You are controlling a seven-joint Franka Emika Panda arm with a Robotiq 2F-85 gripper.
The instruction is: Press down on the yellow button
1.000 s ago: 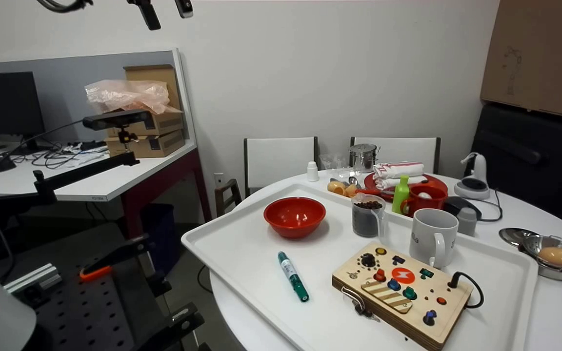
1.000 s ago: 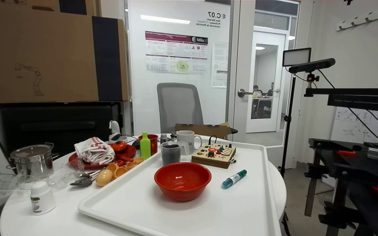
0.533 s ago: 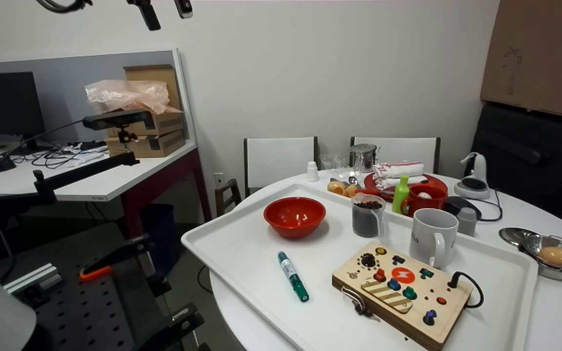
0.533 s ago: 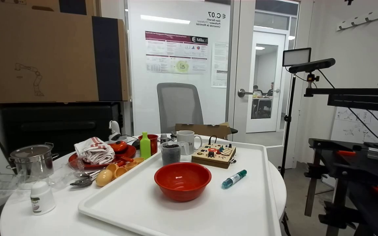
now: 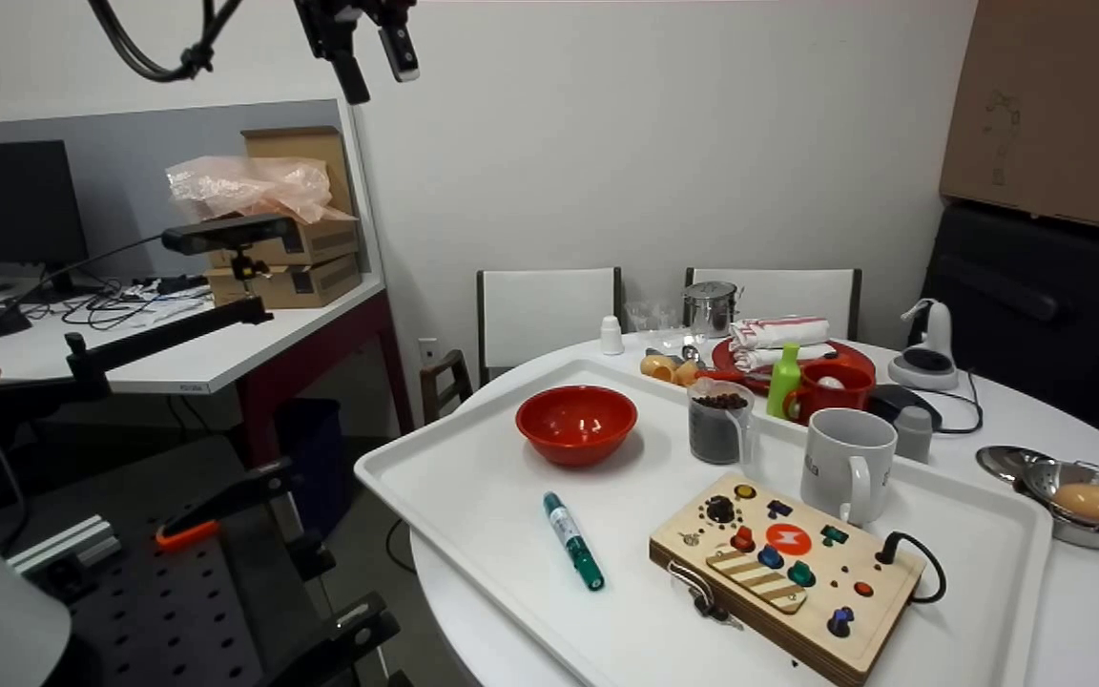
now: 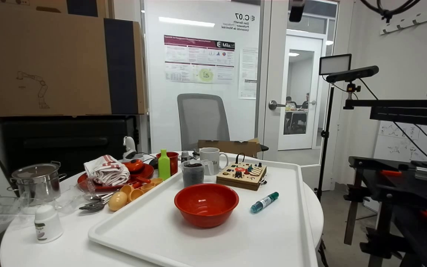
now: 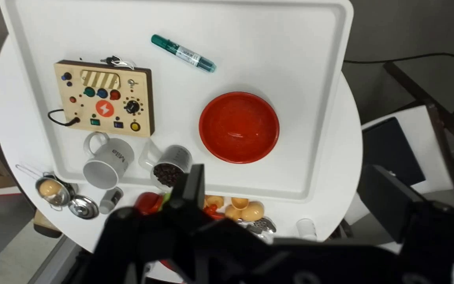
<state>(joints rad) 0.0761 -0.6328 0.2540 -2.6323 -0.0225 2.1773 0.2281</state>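
The small round yellow button [image 5: 745, 491] sits at a corner of a light wooden board [image 5: 702, 539], near the black knob. It shows small in an exterior view [image 6: 225, 174] and clearly at the board's lower right corner in the wrist view [image 7: 135, 126]. My gripper [image 5: 381, 86] hangs high above and well away from the board, at the top of an exterior view. In the wrist view its two black fingers [image 7: 284, 189] are wide apart with nothing held between them. Only a dark finger part [image 6: 297, 13] shows at the top of an exterior view.
The board lies on a white tray [image 7: 290, 35] with a red bowl [image 7: 239, 128], a green marker [image 7: 183, 53], a white mug [image 7: 108, 163] and a measuring cup [image 7: 172, 163] of dark beans. Beyond the rim stand a green bottle [image 5: 784, 382] and a red cup [image 5: 840, 386].
My gripper has moved down and to the right in an exterior view, and a dark part of it has entered at the top of the other. A person's hand has come in at the left edge.
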